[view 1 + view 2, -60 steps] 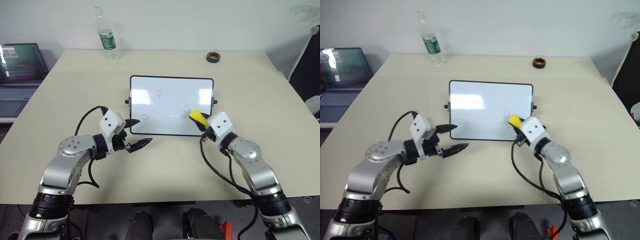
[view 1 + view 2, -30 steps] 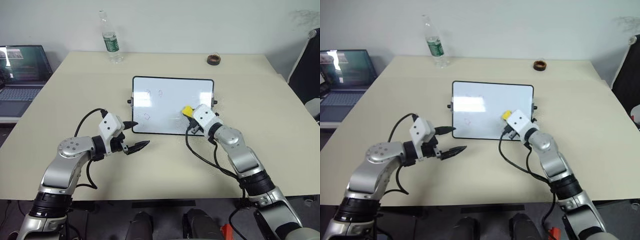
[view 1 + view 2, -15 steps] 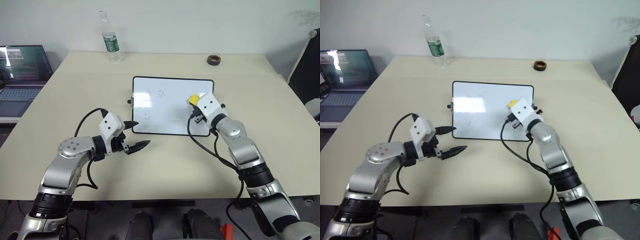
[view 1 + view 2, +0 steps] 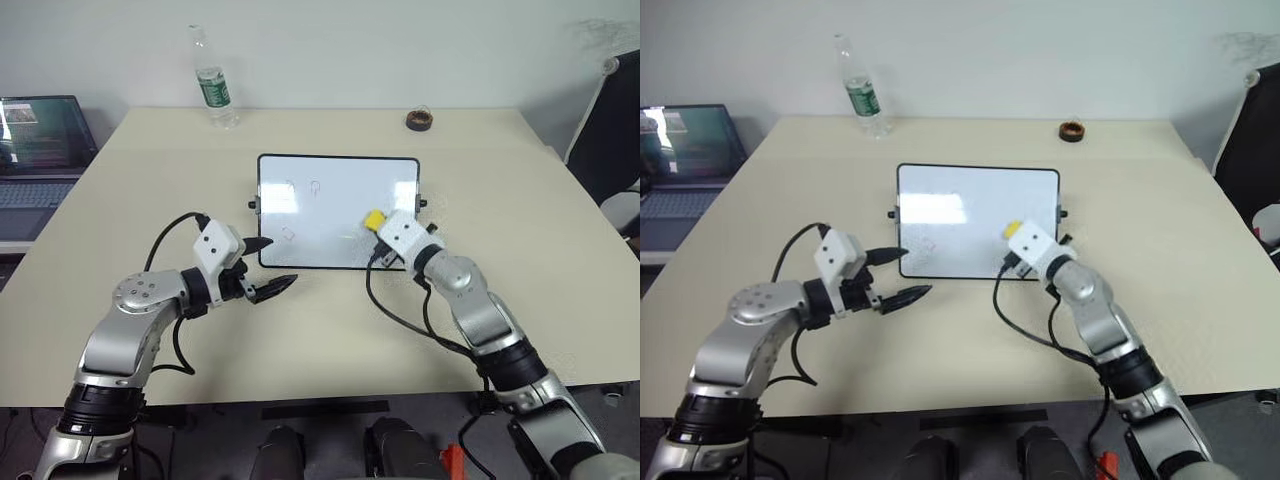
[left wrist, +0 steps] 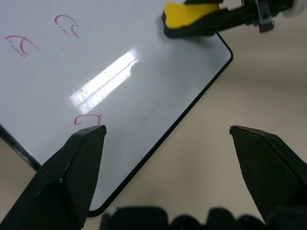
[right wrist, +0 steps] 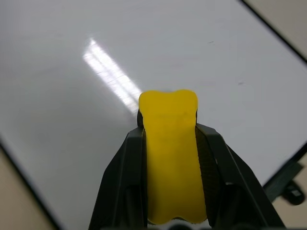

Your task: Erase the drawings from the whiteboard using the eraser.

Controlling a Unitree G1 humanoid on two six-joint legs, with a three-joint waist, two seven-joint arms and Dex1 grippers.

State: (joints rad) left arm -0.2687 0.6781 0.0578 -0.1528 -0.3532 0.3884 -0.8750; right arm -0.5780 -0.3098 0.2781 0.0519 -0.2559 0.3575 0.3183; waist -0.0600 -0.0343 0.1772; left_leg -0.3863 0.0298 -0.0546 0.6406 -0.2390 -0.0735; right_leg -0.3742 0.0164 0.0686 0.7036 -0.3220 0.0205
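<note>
Three red squiggles [image 4: 290, 186] are left on the whiteboard [image 4: 330, 170], all on its left half: two in the far row and one nearer the robot, while the right half looks wiped. In the left eye view the whiteboard stands tilted in the middle of the table [image 4: 520, 180], and the right gripper [image 4: 380, 226] sits over the board's right near part, pinching the yellow eraser [image 4: 374, 218]. The left gripper [image 4: 268, 268] hangs just off the board's near left corner, its fingers spread and holding nothing. Beyond the board's far edge stand a bottle [image 4: 211, 80] to the left and a small dark ring [image 4: 420, 120] to the right; a laptop [image 4: 40, 130] sits well off to the board's left. The left wrist view looks across the board's near edge, with the three marks [image 5: 67, 25] on the glossy white and the eraser [image 5: 189, 17] at the far side, dark face down. The right wrist view shows the fingers [image 6: 122, 172] clamped on the eraser's sides over bare white board. I judge the wiping to be about half done; the next move calls for carrying the eraser leftwards across the board to the remaining marks, keeping its dark face pressed flat on the surface.
</note>
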